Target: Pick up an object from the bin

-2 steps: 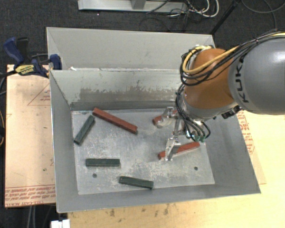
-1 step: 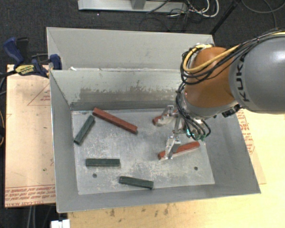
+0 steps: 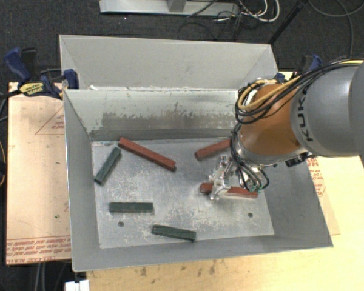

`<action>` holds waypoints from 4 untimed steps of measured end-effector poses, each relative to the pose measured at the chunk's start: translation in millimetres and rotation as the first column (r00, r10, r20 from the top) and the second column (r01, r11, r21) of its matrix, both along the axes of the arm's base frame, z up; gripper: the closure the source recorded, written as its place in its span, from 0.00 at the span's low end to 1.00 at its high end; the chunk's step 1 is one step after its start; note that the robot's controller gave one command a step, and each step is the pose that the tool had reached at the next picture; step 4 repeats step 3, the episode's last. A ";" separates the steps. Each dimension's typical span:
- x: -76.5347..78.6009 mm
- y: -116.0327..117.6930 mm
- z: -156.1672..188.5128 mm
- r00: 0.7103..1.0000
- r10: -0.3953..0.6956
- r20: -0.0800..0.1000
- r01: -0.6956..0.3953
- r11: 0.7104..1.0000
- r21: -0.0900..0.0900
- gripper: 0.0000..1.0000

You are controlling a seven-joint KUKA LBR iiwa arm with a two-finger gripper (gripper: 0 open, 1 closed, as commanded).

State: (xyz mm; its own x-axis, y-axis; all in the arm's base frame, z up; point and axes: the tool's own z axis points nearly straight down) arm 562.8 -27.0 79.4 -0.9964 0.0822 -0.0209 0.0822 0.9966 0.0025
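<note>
My gripper (image 3: 219,185) is low over the bin floor at the right of the middle. Its metal fingers stand around a short red-brown bar (image 3: 232,191) that lies flat there, one end showing left of the fingers and the rest running right. I cannot make out whether the fingers press on the bar. Just behind the gripper lies another red-brown bar (image 3: 211,150), slanted, partly hidden by the arm's orange cover.
A long red-brown bar (image 3: 147,154) lies slanted at the back middle. Three dark green bars lie to the left and front: one tilted at the left (image 3: 107,165), one flat (image 3: 130,208), one near the front (image 3: 173,233). The arm covers the bin's right side.
</note>
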 end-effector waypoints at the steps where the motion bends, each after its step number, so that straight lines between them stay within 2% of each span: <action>1: 0.0 0.0 0.0 1.000 0.000 0.000 0.000 1.000 0.000 1.00; 2: 0.3 -6.3 31.5 1.000 -0.011 -0.023 0.011 1.000 0.001 1.00; 3: -1.8 -1.3 194.8 0.999 0.028 -0.016 -0.028 1.000 -0.001 1.00; 4: -1.8 -1.3 194.8 0.999 0.028 -0.016 -0.028 1.000 -0.001 1.00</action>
